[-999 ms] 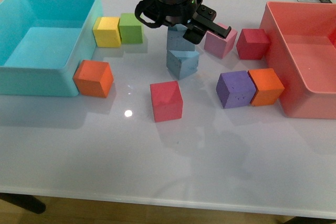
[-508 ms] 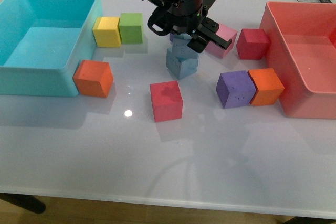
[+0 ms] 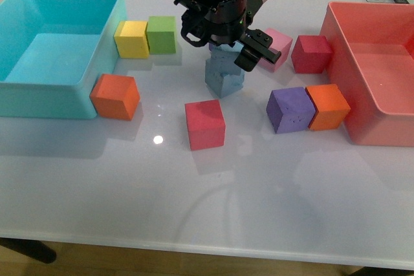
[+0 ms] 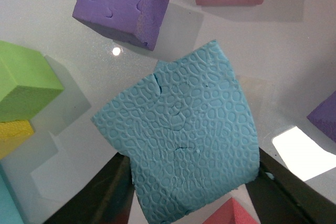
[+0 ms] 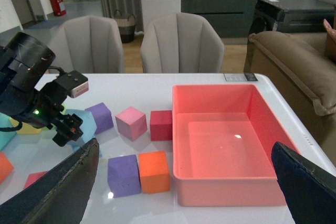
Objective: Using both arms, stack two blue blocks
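In the front view my left gripper (image 3: 223, 44) is opening around a light blue block (image 3: 226, 57). It has released that block right on top of the second blue block (image 3: 224, 82), which rests on the white table; I cannot tell whether the two touch. The left wrist view is filled by the upper blue block (image 4: 184, 140), with black fingers (image 4: 105, 198) on either side of it. My right gripper (image 5: 184, 192) is open with nothing between its fingers. It hangs high over the table's right side, out of the front view, and looks at the left arm (image 5: 31, 93).
A turquoise bin (image 3: 97, 88) stands at the left and a red bin (image 3: 339, 63) at the right. Loose cubes surround the stack: red (image 3: 205, 124), orange (image 3: 115, 97), yellow (image 3: 131, 39), green (image 3: 161, 34), pink (image 3: 277, 46), dark red (image 3: 311, 53), purple (image 3: 290, 109), orange (image 3: 328, 106).
The left gripper has shifted slightly right and come down with the blue block, toward the lower blue block. Little has moved in the last half second.
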You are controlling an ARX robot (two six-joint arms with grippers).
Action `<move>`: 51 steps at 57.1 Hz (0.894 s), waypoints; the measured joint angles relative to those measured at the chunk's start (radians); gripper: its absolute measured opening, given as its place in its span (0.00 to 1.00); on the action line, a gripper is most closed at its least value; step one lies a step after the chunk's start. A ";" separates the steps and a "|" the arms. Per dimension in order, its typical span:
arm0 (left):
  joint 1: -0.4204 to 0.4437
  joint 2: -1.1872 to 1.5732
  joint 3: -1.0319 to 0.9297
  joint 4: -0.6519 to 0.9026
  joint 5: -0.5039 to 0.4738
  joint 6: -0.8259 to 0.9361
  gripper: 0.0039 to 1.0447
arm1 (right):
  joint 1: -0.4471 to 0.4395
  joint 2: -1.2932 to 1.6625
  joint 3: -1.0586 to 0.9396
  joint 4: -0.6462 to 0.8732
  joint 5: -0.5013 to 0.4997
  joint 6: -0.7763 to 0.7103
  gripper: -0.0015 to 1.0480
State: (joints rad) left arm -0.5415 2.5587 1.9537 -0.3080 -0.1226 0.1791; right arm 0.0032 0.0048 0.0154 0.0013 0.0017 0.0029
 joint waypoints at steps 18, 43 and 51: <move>0.000 0.000 0.000 0.000 0.013 -0.001 0.92 | 0.000 0.000 0.000 0.000 0.000 0.000 0.91; 0.010 0.000 -0.076 0.005 0.019 0.011 0.92 | 0.000 0.000 0.000 0.000 0.000 0.000 0.91; 0.016 -0.002 -0.115 0.017 0.021 0.014 0.92 | 0.000 0.000 0.000 0.000 0.000 0.000 0.91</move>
State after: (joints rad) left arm -0.5259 2.5565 1.8385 -0.2909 -0.1017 0.1932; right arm 0.0032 0.0048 0.0158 0.0013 0.0017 0.0029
